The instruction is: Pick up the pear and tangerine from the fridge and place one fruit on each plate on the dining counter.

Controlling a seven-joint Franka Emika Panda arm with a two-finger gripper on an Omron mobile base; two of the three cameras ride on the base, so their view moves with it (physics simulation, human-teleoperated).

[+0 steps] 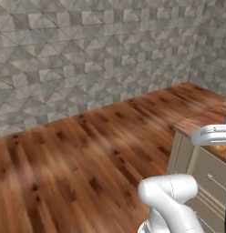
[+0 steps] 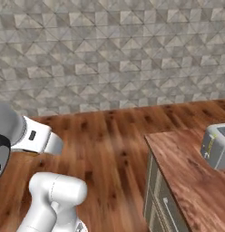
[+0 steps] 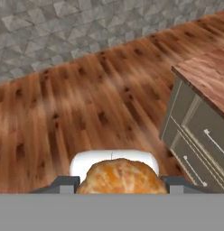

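Orange tangerine (image 3: 121, 176) sits clamped in the claw (image 3: 119, 184), raised over the wood floor (image 3: 77, 103). Wood-topped table (image 3: 208, 76) with grey drawers (image 3: 202, 135) stands to the right, well apart.

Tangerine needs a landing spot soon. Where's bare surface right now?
The wooden worktop is bare between its near corner and the toaster, crowded only there. The gripper holds the tangerine over open floor.

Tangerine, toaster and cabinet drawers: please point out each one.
tangerine (image 3: 121, 177): hand view, middle of its orange top.
toaster (image 2: 217, 146): right base view, its grey side.
cabinet drawers (image 3: 200, 140): hand view, a drawer front.
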